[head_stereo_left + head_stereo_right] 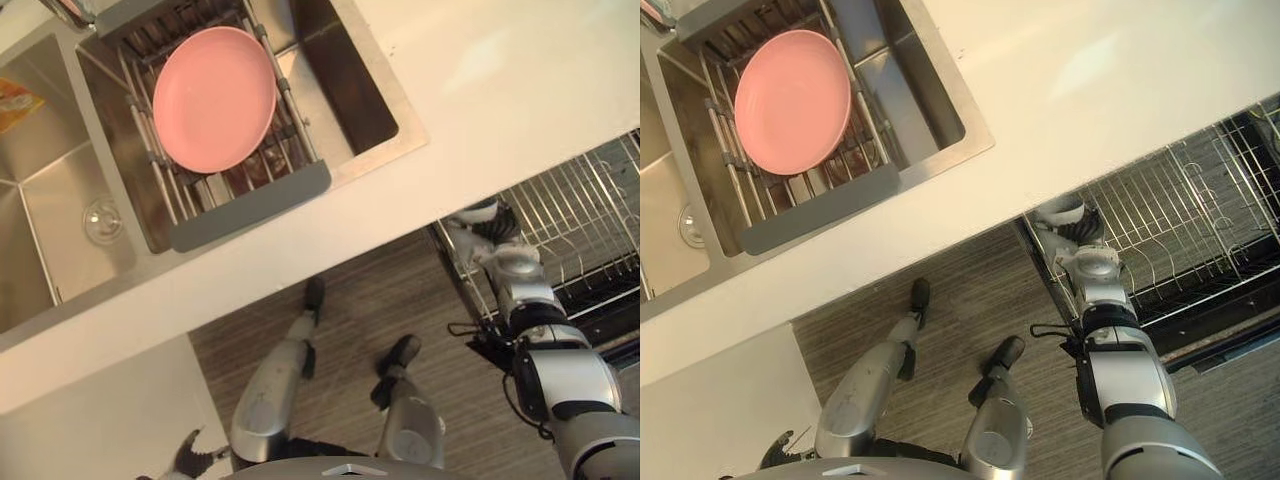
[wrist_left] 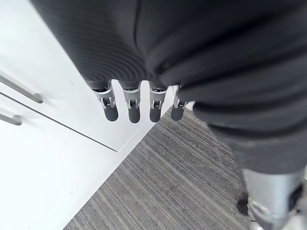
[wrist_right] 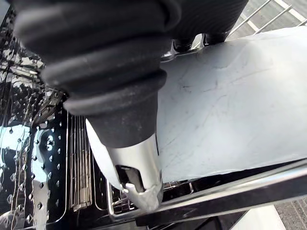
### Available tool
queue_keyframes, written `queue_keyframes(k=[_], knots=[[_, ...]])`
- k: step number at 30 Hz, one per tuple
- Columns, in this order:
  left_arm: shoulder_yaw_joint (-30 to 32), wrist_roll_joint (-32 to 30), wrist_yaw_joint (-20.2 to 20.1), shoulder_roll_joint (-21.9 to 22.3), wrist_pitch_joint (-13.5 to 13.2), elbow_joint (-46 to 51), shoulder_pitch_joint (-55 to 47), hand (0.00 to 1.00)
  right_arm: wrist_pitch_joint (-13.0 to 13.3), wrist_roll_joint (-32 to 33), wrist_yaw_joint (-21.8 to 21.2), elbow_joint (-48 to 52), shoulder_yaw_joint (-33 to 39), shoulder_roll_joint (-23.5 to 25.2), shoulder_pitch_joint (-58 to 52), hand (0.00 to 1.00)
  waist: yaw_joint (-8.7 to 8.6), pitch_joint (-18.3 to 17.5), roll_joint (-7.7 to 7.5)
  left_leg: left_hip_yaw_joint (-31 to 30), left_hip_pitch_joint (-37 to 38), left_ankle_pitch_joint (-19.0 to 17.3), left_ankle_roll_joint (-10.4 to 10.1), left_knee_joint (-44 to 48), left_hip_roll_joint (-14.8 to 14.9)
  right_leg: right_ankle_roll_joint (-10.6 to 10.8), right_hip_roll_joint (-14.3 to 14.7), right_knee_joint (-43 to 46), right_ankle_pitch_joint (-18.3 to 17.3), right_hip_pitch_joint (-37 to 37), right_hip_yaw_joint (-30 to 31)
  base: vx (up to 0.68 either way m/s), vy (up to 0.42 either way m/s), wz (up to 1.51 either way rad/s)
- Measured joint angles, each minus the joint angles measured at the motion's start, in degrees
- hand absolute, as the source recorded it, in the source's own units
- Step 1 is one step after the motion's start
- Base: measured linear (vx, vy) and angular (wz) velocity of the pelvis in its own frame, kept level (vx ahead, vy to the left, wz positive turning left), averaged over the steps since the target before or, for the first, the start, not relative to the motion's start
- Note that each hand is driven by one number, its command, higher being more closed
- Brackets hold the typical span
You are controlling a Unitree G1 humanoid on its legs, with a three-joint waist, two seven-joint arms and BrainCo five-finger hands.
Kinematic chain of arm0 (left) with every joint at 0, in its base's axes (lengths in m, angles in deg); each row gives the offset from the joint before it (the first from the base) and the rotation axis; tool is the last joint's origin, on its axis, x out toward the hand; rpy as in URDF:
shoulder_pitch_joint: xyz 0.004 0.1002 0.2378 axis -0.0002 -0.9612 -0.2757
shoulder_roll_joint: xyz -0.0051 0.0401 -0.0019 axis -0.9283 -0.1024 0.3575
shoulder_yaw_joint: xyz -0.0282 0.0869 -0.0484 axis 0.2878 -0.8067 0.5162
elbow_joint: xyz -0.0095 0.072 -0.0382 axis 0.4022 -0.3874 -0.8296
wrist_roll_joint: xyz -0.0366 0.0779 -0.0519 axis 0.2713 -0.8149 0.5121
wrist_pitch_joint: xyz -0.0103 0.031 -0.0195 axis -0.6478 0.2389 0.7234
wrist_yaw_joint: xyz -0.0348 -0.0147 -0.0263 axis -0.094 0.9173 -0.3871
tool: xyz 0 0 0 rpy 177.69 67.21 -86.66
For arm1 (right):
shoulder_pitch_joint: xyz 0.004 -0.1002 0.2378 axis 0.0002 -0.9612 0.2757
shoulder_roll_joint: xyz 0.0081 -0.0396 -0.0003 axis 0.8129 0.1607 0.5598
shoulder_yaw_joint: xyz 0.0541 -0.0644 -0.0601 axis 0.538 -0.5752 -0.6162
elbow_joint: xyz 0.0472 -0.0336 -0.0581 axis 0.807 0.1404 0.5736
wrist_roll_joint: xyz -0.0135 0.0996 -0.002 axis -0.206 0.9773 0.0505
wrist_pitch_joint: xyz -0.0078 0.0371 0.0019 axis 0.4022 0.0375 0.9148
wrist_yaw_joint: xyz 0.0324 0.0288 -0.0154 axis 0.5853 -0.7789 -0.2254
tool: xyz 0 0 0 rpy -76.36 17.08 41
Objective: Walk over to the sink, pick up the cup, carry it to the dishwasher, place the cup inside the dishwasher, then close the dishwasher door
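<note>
Pale grey and smooth-walled, the cup (image 3: 230,105) sits in my right hand (image 1: 1083,232). In the right wrist view my dark-tipped fingers (image 3: 183,45) hook over its far edge and my silver thumb (image 3: 139,177) lies along its near side, but that hand is opening round it. From the head views the cup shows as a whitish rim just past the hand, at the near corner of the silver wire dishwasher rack (image 1: 590,210), which is pulled out below the edge of the white bench (image 1: 500,90). I cannot tell whether the cup touches the wires.

Well apart from it, the stainless steel sink (image 1: 60,200) is set into the bench. A grey-framed slatted dish rack (image 1: 250,205) lies across the basin and carries a round pink plate (image 1: 213,98).

My left hand (image 2: 158,43) hangs low at my side with its fingers (image 2: 134,109) straight, side by side and holding nothing, next to flat white cabinet fronts (image 2: 43,158) with slim metal bar handles (image 2: 21,91), above the grey striped floor (image 2: 182,182)
</note>
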Motion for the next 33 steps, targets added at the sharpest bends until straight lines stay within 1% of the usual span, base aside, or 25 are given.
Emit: queue_keyframes(k=[1,2,5,9,12,13,15,16,17,19,20,21,22,23,24,25,27,28,29,30,32,33], knots=[[-0.39,0.00,0.55,0.00,-0.34,-0.22,0.51,0.00,-0.59,-0.06,-0.08,-0.19,-0.60,-0.21,0.57,0.00,0.07,0.24,0.46,-0.80,-0.03,0.12,-0.17,0.00,-0.03,0.02,-0.12,0.70,-0.60,0.14,-0.78,-0.01,-0.067,0.26],[-0.59,-0.01,0.79,0.01,-0.43,-0.22,0.59,0.00,-1.04,-0.01,-0.17,-0.29,-0.60,-0.48,0.85,0.00,0.06,0.30,0.57,-1.09,-0.08,0.17,-0.23,0.00,-0.04,-0.02,-0.26,1.10,-0.99,0.09,-1.03,-0.01,-0.083,0.23],[-0.82,-0.05,0.87,0.19,-0.60,-0.73,0.57,0.00,-1.89,0.01,-0.20,-1.95,-0.73,-0.72,1.78,0.00,0.60,0.40,0.57,-1.93,-0.09,0.31,-0.41,0.01,0.10,-0.15,-0.38,3.07,-2.60,-0.25,-1.53,0.01,-0.088,0.13],[-0.74,-0.27,1.81,0.51,-1.26,-0.62,0.58,0.00,-2.45,-0.01,0.58,-1.75,-0.79,-0.45,1.78,0.00,0.37,0.43,0.53,-4.07,0.36,0.81,-0.55,0.03,0.20,0.07,-0.43,5.03,-3.82,0.21,-2.56,0.02,-0.113,0.14],[-0.11,-0.50,2.11,0.65,-1.65,-0.50,0.54,0.00,-2.57,0.24,3.43,-1.64,-0.15,0.86,1.72,0.00,0.34,0.51,0.41,-4.23,2.08,0.68,-1.09,0.03,0.37,-0.16,-0.54,5.92,-4.71,1.64,-2.46,-0.01,-0.091,0.02],[0.60,-0.50,2.22,0.74,-1.92,-0.42,0.54,0.00,-2.49,1.32,4.85,-1.50,0.73,1.59,1.45,0.00,0.19,0.53,0.37,-4.17,3.08,0.56,-1.24,0.02,0.45,-0.16,-0.50,5.88,-4.82,2.58,-2.38,-0.04,-0.085,-0.04],[0.93,-0.50,2.91,0.77,-2.21,0.01,0.54,0.00,-2.44,1.66,6.37,-0.21,2.38,2.07,0.30,0.00,0.08,0.53,0.36,-3.94,4.39,0.34,-1.53,0.01,0.57,-0.17,-0.45,5.82,-4.89,3.76,-2.15,-0.06,-0.056,-0.08],[1.54,-0.48,3.33,0.88,-2.22,0.53,0.53,0.00,-2.18,1.51,7.65,2.73,3.67,2.31,-1.71,0.00,-0.30,0.43,0.15,-3.43,5.46,0.09,-1.84,0.00,0.83,-0.19,-0.33,5.67,-4.90,4.61,-1.69,-0.08,-0.044,-0.16],[1.95,-0.48,3.38,0.92,-2.23,0.72,0.53,0.00,-2.11,1.42,8.07,3.73,3.89,2.32,-2.37,0.00,-0.28,0.38,0.06,-2.93,5.80,-0.01,-1.96,-0.01,0.99,-0.21,-0.28,5.56,-4.91,4.62,-1.16,-0.11,-0.046,-0.31],[3.15,-0.48,3.39,0.89,-2.14,0.84,0.52,0.00,-2.18,1.06,9.24,6.50,4.77,2.83,-4.52,0.00,-0.72,-0.25,-0.65,-1.42,6.46,-0.24,-2.21,-0.04,1.56,-0.40,0.34,5.00,-4.64,4.72,0.19,-0.09,-0.040,-0.38],[4.41,-0.47,3.38,0.81,-2.00,0.54,0.50,0.00,-2.18,1.01,9.39,7.76,4.81,3.90,-6.70,0.00,-1.19,-1.68,-1.80,-0.24,6.80,-0.33,-2.18,-0.04,2.29,-0.70,0.90,4.07,-4.13,4.76,1.15,-0.06,-0.067,-0.34],[4.93,-0.47,3.32,0.74,-1.82,0.40,0.50,0.00,-2.20,1.01,9.42,7.83,4.81,4.55,-7.61,0.00,-1.55,-2.25,-2.35,0.21,7.23,-0.46,-2.14,-0.05,2.52,-0.73,1.39,3.73,-3.80,5.25,1.46,-0.05,-0.090,-0.45],[5.27,-0.47,3.29,0.40,-1.28,0.34,0.50,0.00,-2.25,1.00,9.58,8.14,4.82,5.80,-10.02,0.00,-1.75,-3.49,-3.41,1.14,8.56,-0.83,-2.06,-0.09,2.92,-0.83,1.69,2.74,-3.40,6.43,2.28,-0.02,-0.078,-0.34],[5.47,-0.47,3.28,0.18,-0.95,0.24,0.50,0.00,-2.34,1.00,9.79,9.33,4.87,6.69,-12.37,0.00,-1.85,-4.88,-4.19,1.86,9.32,-1.20,-2.37,-0.32,3.19,-0.93,2.06,2.05,-3.22,7.13,2.69,-0.01,-0.100,-0.42],[6.08,-0.47,3.22,0.17,-0.75,-0.08,0.42,0.00,-2.35,0.81,9.84,10.84,4.85,7.81,-15.18,0.00,-1.93,-6.92,-5.02,2.63,10.31,-1.65,-2.03,-0.35,3.59,-0.99,2.62,1.11,-2.92,7.98,3.47,-0.01,-0.065,-0.35],[6.34,-0.48,3.20,0.18,-0.56,-0.29,0.41,0.00,-2.39,0.75,9.81,11.66,4.87,8.34,-16.40,0.00,-1.98,-7.89,-5.33,3.19,10.83,-1.89,-1.78,-0.36,3.84,-1.05,2.78,0.53,-2.76,8.42,3.86,0.00,-0.078,-0.41],[7.45,-0.47,3.18,0.26,0.43,-0.64,0.39,0.00,-2.37,0.99,9.33,14.67,4.86,9.97,-19.89,0.00,-2.26,-10.63,-6.10,5.11,12.62,-2.98,-2.23,-0.38,4.74,-1.50,3.80,-1.41,-2.26,9.73,5.44,0.00,-0.070,-0.48],[8.03,-0.46,3.17,0.40,1.06,-0.64,0.31,0.00,-2.32,1.20,9.01,17.12,5.12,10.73,-21.83,0.00,-2.77,-11.95,-6.19,5.69,13.23,-3.27,-2.07,-0.38,5.19,-1.67,4.51,-2.48,-2.07,10.43,5.61,-0.01,-0.078,-0.36],[8.46,-0.45,3.16,0.51,1.41,-0.63,0.30,0.00,-2.31,1.33,8.91,18.45,5.68,11.29,-22.84,0.00,-3.14,-12.57,-6.21,5.85,13.44,-3.37,-2.11,-0.39,5.36,-1.76,4.62,-2.93,-1.97,10.66,5.66,-0.03,-0.066,-0.24],[9.33,-0.31,3.04,0.70,1.96,-0.57,0.28,0.00,-2.20,2.38,8.63,21.57,6.87,12.32,-24.75,0.00,-3.65,-13.77,-6.20,6.47,13.60,-3.51,-2.17,-0.38,5.84,-1.85,4.99,-3.26,-1.92,10.65,6.00,-0.02,-0.063,-0.23],[10.75,0.70,2.82,0.90,2.52,-0.52,0.25,0.00,-2.07,5.00,8.54,27.58,8.60,14.22,-27.21,0.00,-3.97,-14.75,-6.28,7.46,13.94,-3.70,-2.38,-0.38,6.54,-2.28,5.65,-3.95,-1.57,10.69,6.88,-0.01,-0.062,-0.26],[12.18,2.11,2.54,1.35,2.67,-0.50,0.25,0.00,-1.84,7.00,8.53,32.79,9.81,15.80,-29.03,0.00,-4.37,-15.27,-6.29,7.86,14.01,-3.74,-2.45,-0.38,6.90,-2.46,6.01,-4.22,-1.38,10.72,7.01,0.00,-0.068,-0.16]])
